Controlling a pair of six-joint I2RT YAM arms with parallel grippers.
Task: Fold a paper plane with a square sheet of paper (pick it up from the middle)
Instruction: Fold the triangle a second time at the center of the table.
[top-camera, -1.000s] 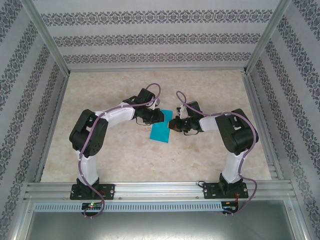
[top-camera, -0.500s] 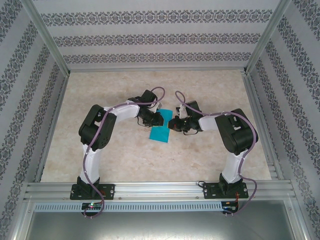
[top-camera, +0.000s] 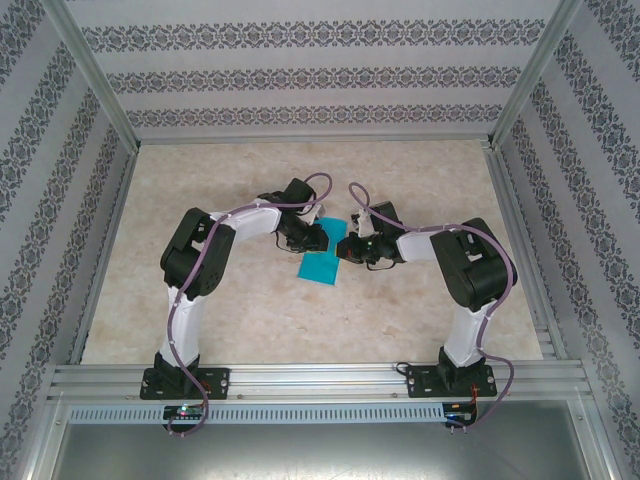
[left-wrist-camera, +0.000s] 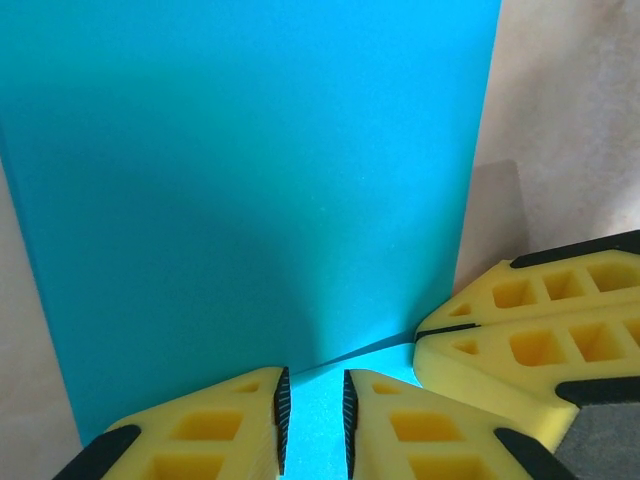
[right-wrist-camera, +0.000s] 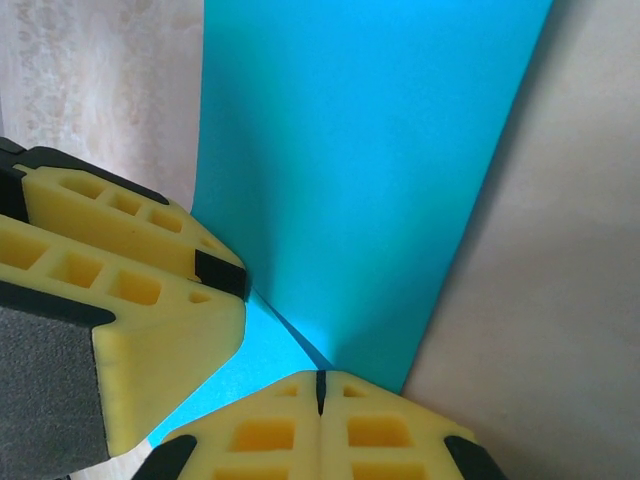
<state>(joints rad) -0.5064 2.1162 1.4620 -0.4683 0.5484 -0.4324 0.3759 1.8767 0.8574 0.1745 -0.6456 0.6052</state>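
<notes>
The right gripper (right-wrist-camera: 320, 385) is pinching a raised flap of the square sheet of paper (left-wrist-camera: 250, 180). The left gripper (left-wrist-camera: 313, 405) is sitting at the fold, jaws slightly parted.

Left gripper (left-wrist-camera: 313, 405) slightly parted, right gripper (right-wrist-camera: 320, 390) clamped shut, the 2 tips just beside each other

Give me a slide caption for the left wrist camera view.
Left jaws slightly parted below an upturned plain teal-blue paper sheet, right jaws pinching the end of its fold.
</notes>
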